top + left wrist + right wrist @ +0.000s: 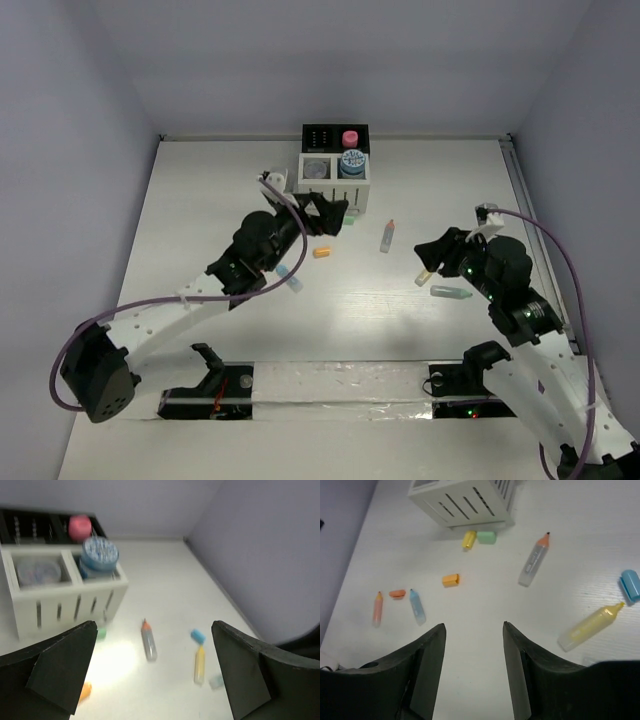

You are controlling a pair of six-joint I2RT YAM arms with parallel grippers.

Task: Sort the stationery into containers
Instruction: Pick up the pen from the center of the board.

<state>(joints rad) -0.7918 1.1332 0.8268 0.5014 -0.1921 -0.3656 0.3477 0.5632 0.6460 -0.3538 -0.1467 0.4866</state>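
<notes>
The organiser (335, 182) stands at the back centre, with a blue-white roll (352, 162) and a clear roll (317, 168) in its white bins and a pink stub (350, 139) in a black bin. My left gripper (325, 210) is open and empty just in front of it; its view shows the white bin (65, 600), a green stub (101, 633) and a grey orange-tipped tube (148, 641). My right gripper (435, 250) is open and empty beside a yellow tube (425, 275). In the right wrist view the gripper (474, 626) hovers over bare table.
Loose on the table are an orange stub (322, 252), a blue tube (290, 277), a pale green tube (452, 292), a yellow stub (468, 539), a blue cap (631, 585) and an orange tube (378, 609). Walls enclose the table.
</notes>
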